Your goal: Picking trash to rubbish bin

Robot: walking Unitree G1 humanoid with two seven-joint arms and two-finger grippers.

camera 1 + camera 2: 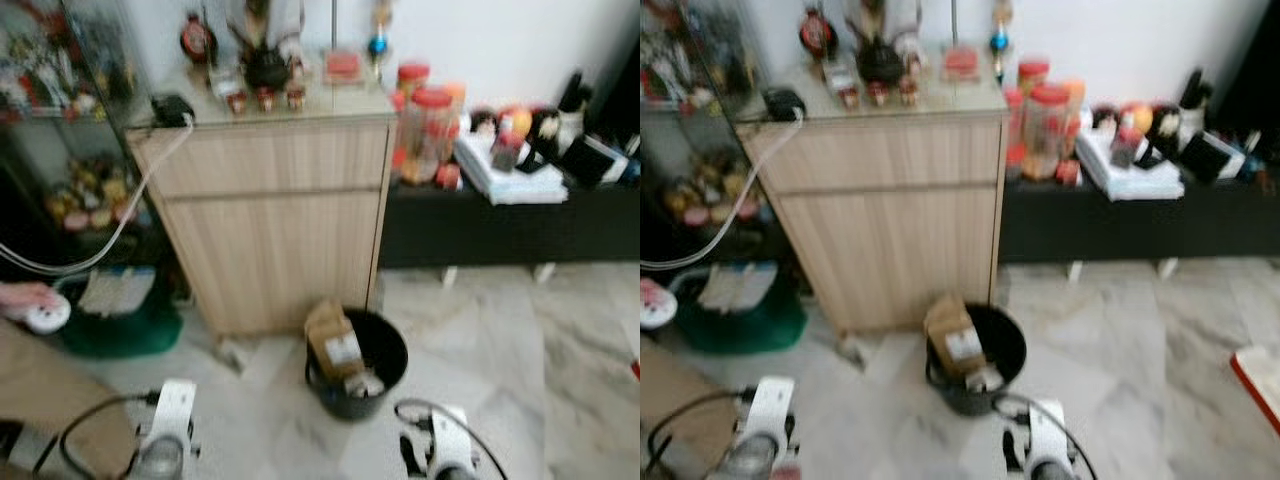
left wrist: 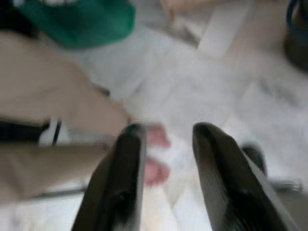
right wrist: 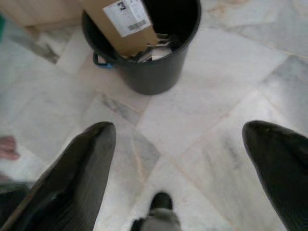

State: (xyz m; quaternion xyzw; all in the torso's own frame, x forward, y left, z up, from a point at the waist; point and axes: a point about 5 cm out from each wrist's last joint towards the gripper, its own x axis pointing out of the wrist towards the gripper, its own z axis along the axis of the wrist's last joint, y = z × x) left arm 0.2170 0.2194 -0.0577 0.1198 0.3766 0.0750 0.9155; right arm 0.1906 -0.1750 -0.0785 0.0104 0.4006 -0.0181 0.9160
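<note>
Above marble floor (image 3: 202, 125), right tool (image 3: 180, 159) wide open, empty, near bin (image 3: 149, 72)

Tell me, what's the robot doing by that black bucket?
The robot stands on the marble floor facing a black rubbish bin in front of a wooden cabinet. A cardboard box with a white label already sticks out of the bin. The right tool hangs open above the floor near the bin, holding nothing. The left tool is open too, over bare floor, and a person's toes show just beyond it.
</note>
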